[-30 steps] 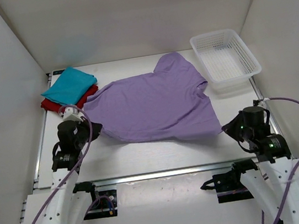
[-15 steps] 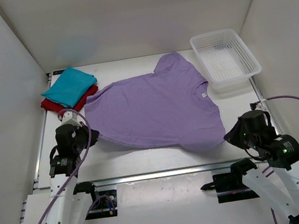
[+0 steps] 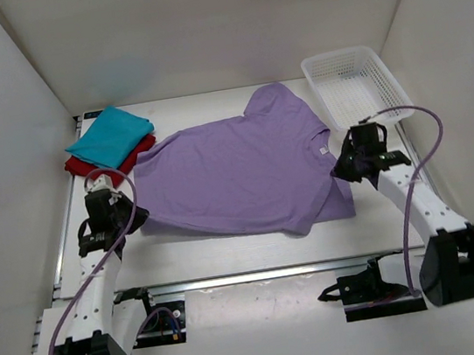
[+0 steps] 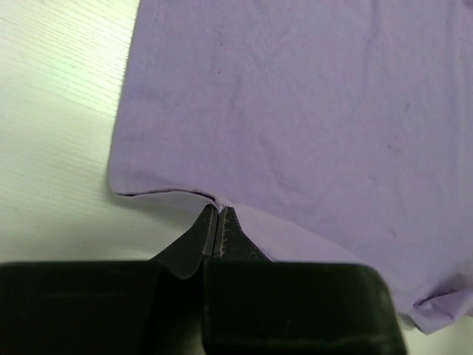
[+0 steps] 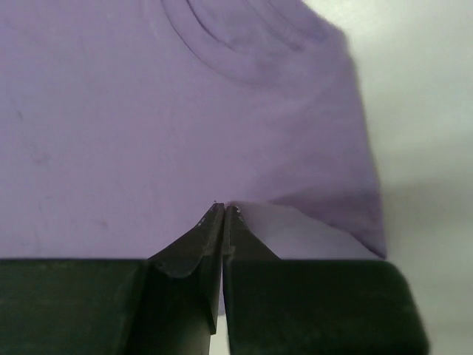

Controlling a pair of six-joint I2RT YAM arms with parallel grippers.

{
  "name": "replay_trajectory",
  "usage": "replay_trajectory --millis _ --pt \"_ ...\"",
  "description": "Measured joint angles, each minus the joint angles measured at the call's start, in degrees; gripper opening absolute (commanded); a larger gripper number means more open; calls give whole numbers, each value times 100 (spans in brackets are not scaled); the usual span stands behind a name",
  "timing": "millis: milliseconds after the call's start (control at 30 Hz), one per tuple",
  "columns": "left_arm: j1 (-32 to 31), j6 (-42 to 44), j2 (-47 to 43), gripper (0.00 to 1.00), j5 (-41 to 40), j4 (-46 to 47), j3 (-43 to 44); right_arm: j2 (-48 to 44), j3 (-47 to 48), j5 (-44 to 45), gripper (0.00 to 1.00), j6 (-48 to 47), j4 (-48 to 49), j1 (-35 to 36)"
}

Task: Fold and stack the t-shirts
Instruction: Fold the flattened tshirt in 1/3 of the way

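The lavender t-shirt point(image 3: 236, 173) lies spread across the middle of the table, its near part folded over. My left gripper point(image 3: 135, 216) is shut on its left edge, shown pinched in the left wrist view point(image 4: 218, 209). My right gripper point(image 3: 340, 172) is shut on its right edge by the collar; the right wrist view point(image 5: 224, 207) shows the cloth point(image 5: 185, 111) clamped. The teal-blue t-shirt point(image 3: 109, 134) lies folded on the folded dark red t-shirt point(image 3: 85, 166) at the back left.
A white mesh basket point(image 3: 355, 90) stands at the back right, just behind my right arm. White walls close in the table on three sides. A metal rail point(image 3: 259, 274) runs along the near edge.
My right gripper has swung from the near right corner down and back to the collar side, carrying the shirt's edge over. My left gripper has shifted slightly left with its edge.
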Motion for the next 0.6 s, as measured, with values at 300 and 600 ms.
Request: replay_trajectory --millis 300,600 --pt "284 -457 1038 0 175 798 -4 2229 2022 -236 0 -415 1040 90" --pt "481 -662 1919 0 122 1139 426 3670 3510 -350 0 -691 1027 118"
